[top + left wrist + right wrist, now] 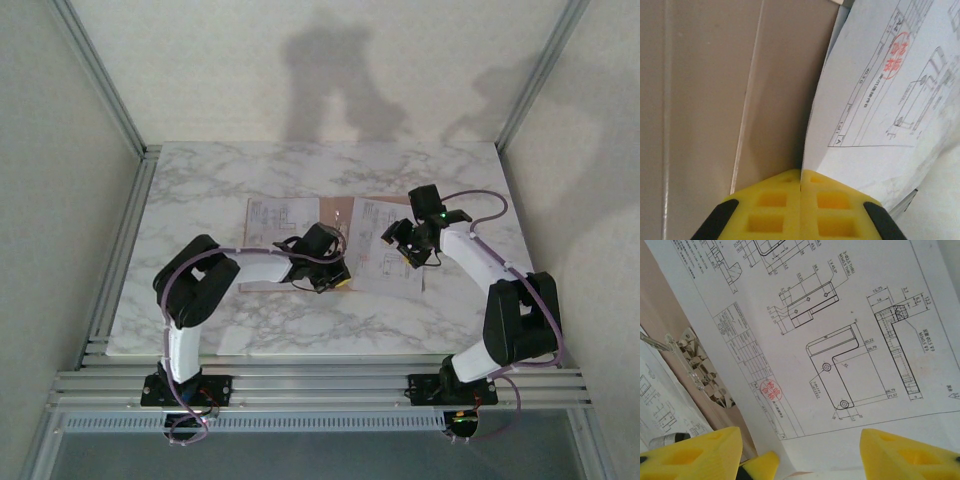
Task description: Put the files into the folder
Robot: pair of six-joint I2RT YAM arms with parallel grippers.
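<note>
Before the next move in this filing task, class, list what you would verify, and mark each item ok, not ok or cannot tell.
1. The folder lies open and flat: ok.
2. The left gripper is shut, and the edge of the lifted sheet runs into the seam between its fingers: ok.
3. The lifted sheet lies flat on the folder: not ok, it bows up.
4. The right gripper is open above the drawing sheet and holds nothing: ok.
5. The metal clip in the folder is open to take sheets: cannot tell.
</note>
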